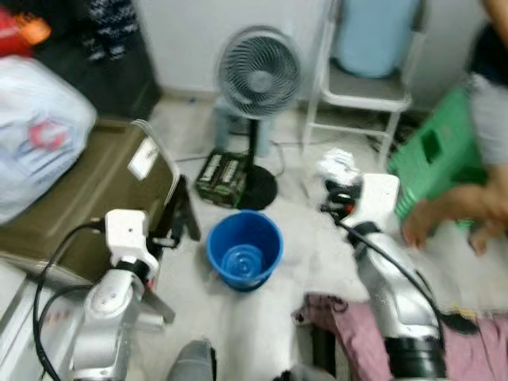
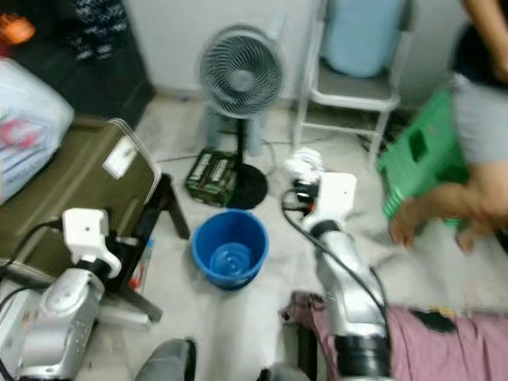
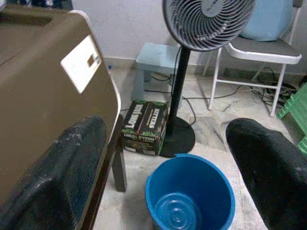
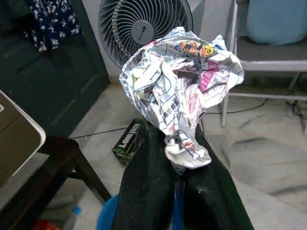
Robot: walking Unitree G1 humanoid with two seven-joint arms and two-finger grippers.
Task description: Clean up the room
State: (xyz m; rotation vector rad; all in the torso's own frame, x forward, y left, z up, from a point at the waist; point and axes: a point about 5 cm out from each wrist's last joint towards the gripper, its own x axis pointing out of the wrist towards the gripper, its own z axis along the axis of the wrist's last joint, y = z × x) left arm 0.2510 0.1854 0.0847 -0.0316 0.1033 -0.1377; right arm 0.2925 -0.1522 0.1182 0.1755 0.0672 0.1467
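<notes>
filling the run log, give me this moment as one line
right end effector: shut on crumpled newspaper | left end effector: open, idle | blue bucket: on floor between arms

arms (image 1: pixel 107 317): silver, white wrists; blk cables | hands (image 4: pixel 180 165): blk fingers

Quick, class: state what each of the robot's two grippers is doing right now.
Left gripper: open, holding nothing.
Right gripper: shut on a crumpled newspaper ball.

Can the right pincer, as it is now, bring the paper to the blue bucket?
Probably yes. The right pincer is shut on the crumpled paper, and the open bucket stands on the floor beside it, toward the robot's left, with nothing between.
</notes>
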